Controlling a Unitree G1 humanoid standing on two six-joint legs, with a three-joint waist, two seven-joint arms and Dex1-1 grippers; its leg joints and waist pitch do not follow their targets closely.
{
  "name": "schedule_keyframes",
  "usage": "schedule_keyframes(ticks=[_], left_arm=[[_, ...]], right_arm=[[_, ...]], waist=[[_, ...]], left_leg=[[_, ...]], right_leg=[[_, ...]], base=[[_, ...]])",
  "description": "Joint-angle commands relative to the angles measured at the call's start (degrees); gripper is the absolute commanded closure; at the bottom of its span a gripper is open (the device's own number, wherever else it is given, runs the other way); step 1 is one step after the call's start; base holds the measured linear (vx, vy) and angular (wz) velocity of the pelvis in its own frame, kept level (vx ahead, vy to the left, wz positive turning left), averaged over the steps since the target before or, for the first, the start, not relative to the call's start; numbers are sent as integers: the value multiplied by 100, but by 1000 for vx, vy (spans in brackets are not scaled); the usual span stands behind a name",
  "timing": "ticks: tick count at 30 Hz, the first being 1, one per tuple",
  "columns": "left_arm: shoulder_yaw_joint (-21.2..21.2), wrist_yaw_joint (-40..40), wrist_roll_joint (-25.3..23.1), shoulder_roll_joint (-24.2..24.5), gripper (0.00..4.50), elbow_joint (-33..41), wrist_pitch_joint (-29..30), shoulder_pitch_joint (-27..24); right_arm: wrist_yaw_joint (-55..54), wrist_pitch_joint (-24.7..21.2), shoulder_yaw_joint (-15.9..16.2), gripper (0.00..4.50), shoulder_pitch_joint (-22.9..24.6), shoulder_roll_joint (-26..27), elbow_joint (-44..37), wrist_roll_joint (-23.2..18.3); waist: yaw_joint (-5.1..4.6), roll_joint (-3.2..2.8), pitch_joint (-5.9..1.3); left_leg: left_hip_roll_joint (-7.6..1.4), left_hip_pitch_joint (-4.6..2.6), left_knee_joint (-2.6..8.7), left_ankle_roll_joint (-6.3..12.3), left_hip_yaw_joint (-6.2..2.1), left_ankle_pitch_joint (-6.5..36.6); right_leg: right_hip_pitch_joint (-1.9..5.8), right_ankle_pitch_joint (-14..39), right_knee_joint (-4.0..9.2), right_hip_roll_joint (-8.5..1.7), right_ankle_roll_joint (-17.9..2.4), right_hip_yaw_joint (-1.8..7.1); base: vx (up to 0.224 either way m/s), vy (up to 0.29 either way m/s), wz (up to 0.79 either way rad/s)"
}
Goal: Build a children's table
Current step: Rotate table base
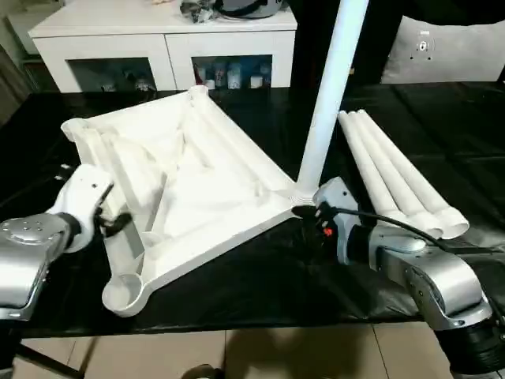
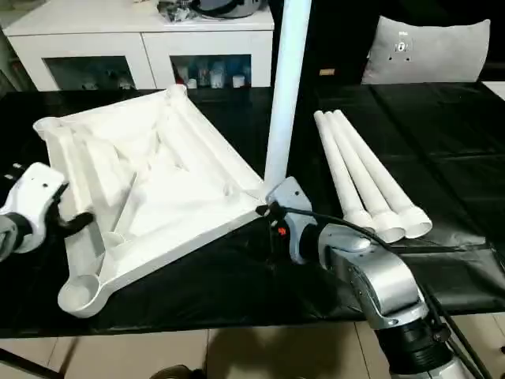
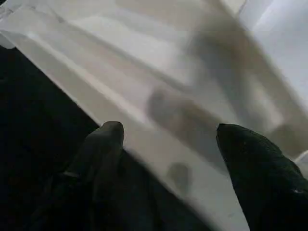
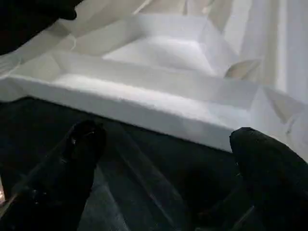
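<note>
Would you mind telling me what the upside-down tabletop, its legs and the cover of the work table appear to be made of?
Tabletop: likely moulded plastic, matte white, judging by its ribs and rounded corner sockets. Standing leg and three loose legs: probably the same plastic, smooth white tubes with flared ends. Work table cover: apparently thin black sheeting, creased with a faint sheen.

Each forearm is a brushed silver metal cylinder with rounded joint housings. The left wrist carries a glossy white moulded plastic housing [image 1: 85, 193]. The right wrist housing [image 1: 338, 207] is pale grey, with a small red mark and a black cable running back along the silver forearm [image 1: 430, 276]. Fingers [image 4: 79, 159] are matte black, blunt-tipped.
</note>
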State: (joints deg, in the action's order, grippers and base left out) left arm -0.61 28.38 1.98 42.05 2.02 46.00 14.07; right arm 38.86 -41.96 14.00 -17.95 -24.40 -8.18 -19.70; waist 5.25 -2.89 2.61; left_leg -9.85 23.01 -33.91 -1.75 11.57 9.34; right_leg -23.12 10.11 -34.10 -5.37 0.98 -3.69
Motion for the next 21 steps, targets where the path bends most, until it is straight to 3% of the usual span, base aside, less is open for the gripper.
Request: schedule_keyframes(ticks=[1, 7, 8, 14, 18, 21], left_arm=[[226, -2, -213, 118, 131, -152, -184, 22], [744, 569, -294, 266, 174, -448, -385, 211], [1000, 961, -299, 427, 176, -433, -448, 198], [1598, 2177, -254, 923, 219, -225, -963, 172], [1775, 2731, -132, 1050, 258, -125, -1330, 181], [1826, 3253, 230, 985, 287, 85, -1595, 217]], right_arm=[[-30, 2, 55, 0, -115, 35, 140, 106], [-234, 113, 153, 0, -449, 391, 792, 292], [-321, 149, 221, 0, -572, 488, 1051, 397], [-456, 155, 369, 0, -896, 737, 1815, 647], [-486, 283, 440, 0, -1020, 832, 2137, 799], [-597, 472, 409, 0, -1170, 1051, 2514, 853]], waist=[[11, -29, -315], [-2, -34, -319], [4, -36, -305], [-4, -58, -319], [-14, -66, -308], [-22, -70, -319]], left_leg=[[-300, -224, 510, -294, -241, 2097], [-285, -222, 505, -341, -241, 2132], [-295, -231, 514, -366, -245, 2164], [-301, -242, 525, -462, -247, 2212], [-306, -272, 536, -568, -244, 2441], [-306, -266, 533, -613, -249, 2479]], right_leg=[[109, 1639, 388, -287, -799, 251], [105, 1548, 379, -300, -932, 249], [95, 1541, 380, -305, -960, 252], [107, 1456, 336, -313, -1034, 250], [89, 1657, 350, -325, -1012, 259], [104, 1652, 343, -341, -1087, 262]], base=[[0, 0, 0], [0, 0, 0], [0, 0, 0], [0, 0, 0], [0, 0, 0], [0, 0, 0]])
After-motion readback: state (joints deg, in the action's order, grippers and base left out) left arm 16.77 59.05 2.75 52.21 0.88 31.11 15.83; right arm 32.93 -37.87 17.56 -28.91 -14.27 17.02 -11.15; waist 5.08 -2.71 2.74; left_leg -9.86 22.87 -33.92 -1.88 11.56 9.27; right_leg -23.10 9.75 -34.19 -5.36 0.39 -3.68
